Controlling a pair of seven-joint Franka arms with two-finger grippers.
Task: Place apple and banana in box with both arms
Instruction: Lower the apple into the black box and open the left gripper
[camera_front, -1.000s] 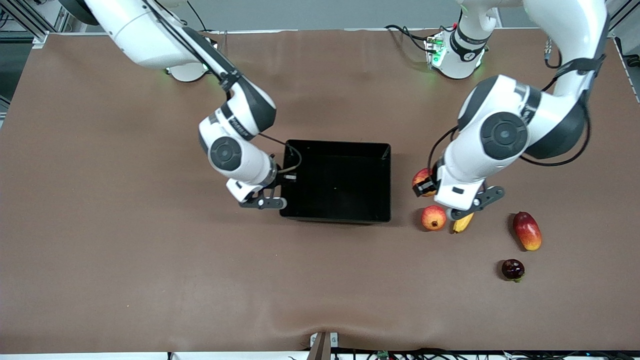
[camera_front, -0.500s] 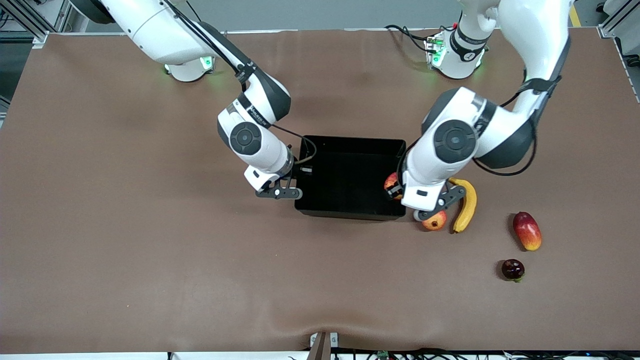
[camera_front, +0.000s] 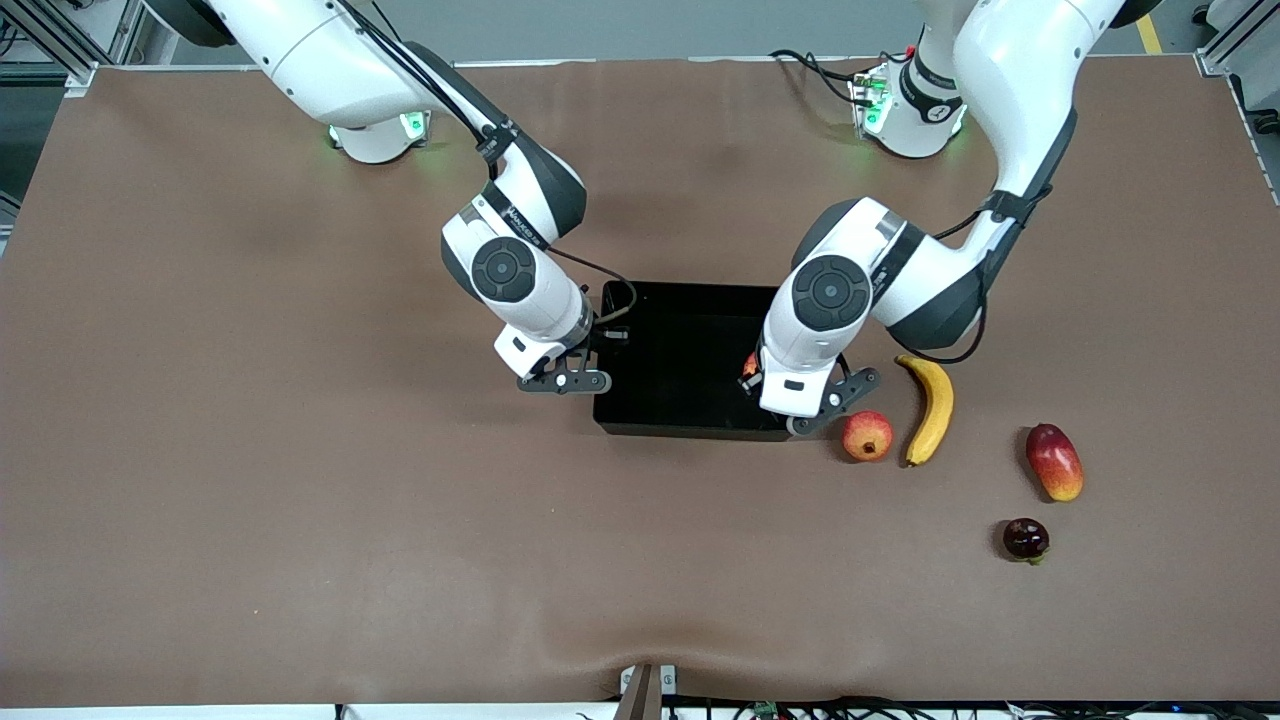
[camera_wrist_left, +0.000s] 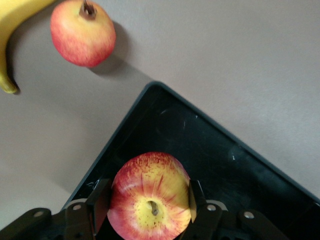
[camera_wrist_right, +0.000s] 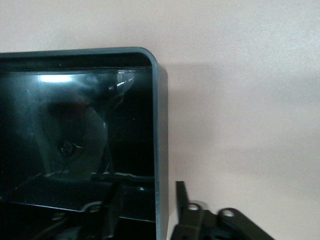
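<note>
My left gripper (camera_front: 765, 385) is shut on the apple (camera_front: 748, 364), red with yellow streaks, and holds it over the black box (camera_front: 690, 290) at the corner toward the left arm's end. In the left wrist view the apple (camera_wrist_left: 149, 197) sits between both fingers (camera_wrist_left: 98, 200) above the box floor (camera_wrist_left: 225, 165). The banana (camera_front: 930, 410) lies on the table beside the box; its tip also shows in the left wrist view (camera_wrist_left: 15, 15). My right gripper (camera_front: 600, 348) is open and straddles the box's wall (camera_wrist_right: 160, 125) at the right arm's end, one finger (camera_wrist_right: 182, 200) outside.
A round red-yellow fruit with a dark crown (camera_front: 866, 435) lies between box and banana, and also shows in the left wrist view (camera_wrist_left: 82, 32). An oblong red-orange fruit (camera_front: 1054, 461) and a dark round fruit (camera_front: 1025, 539) lie toward the left arm's end, nearer the camera.
My left gripper has carried the apple from beside the banana to over the box. The box has slid toward the left arm's end together with my right gripper.
</note>
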